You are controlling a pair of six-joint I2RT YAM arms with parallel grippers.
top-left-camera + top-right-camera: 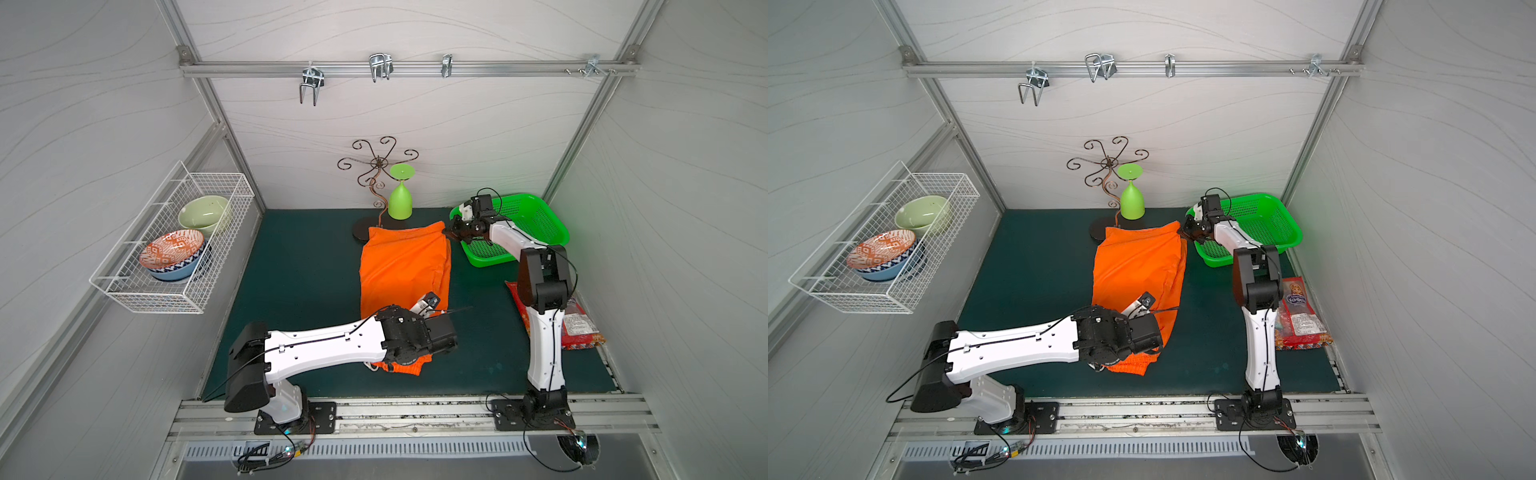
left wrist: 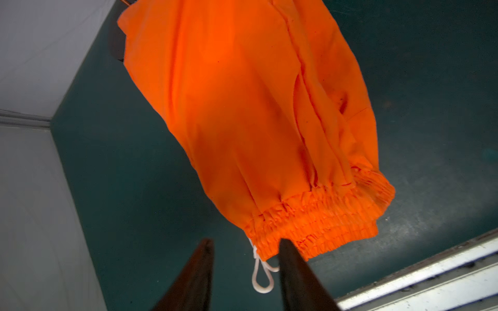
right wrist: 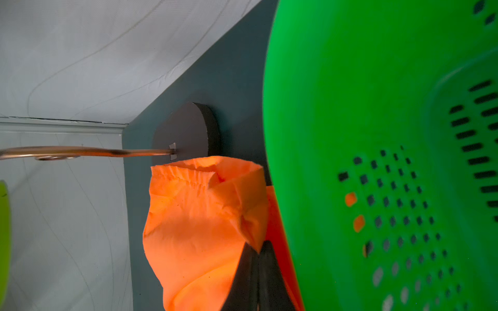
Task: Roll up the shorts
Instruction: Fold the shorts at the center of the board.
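Hanging wire basket [image 1: 174, 300] holds bowls [image 1: 171, 248]; right claw [image 1: 449, 234] pinches shorts [image 1: 402, 266].

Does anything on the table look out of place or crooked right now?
The far hem of the shorts lies over the dark base of the wire stand, so that end is not flat. The right gripper pinches the other far corner. Nothing looks spilled or damaged.
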